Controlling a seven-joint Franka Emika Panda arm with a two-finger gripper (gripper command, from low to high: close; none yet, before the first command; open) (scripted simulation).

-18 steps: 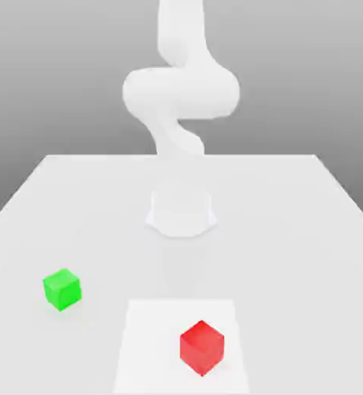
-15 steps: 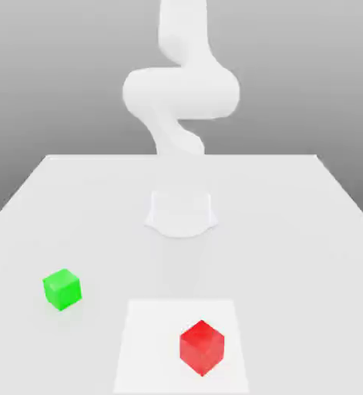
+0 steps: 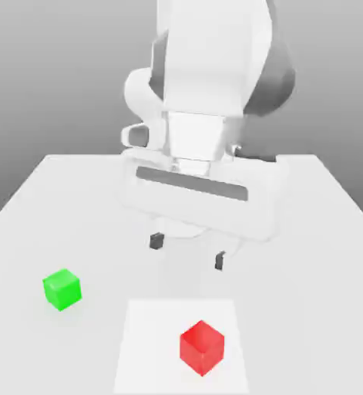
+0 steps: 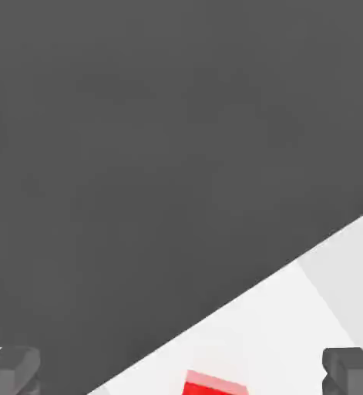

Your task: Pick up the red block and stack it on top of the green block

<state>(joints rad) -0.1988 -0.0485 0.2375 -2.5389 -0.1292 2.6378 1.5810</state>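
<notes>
The red block (image 3: 202, 348) rests on a paler square patch near the front of the white table, and part of it shows in the hand view as the red block (image 4: 215, 382). The green block (image 3: 62, 289) sits apart on the table toward the exterior view's left. My gripper (image 3: 188, 251) hangs open over the table's middle, well above and behind the red block, its two dark fingertips (image 3: 156, 241) spread wide with nothing between them. In the hand view the gripper (image 4: 184, 372) shows both dark fingertips (image 4: 11, 369) far apart.
The white table (image 3: 307, 231) carries a lighter square patch (image 3: 149, 347) under the red block. The arm's bulky white hand and wrist (image 3: 203, 181) loom over the table's centre. A dark floor (image 4: 138, 154) lies beyond the table edge.
The hand and fingers have swung into the exterior view over the table's middle, where earlier only the arm's base and elbow showed. Both blocks stay where they were.
</notes>
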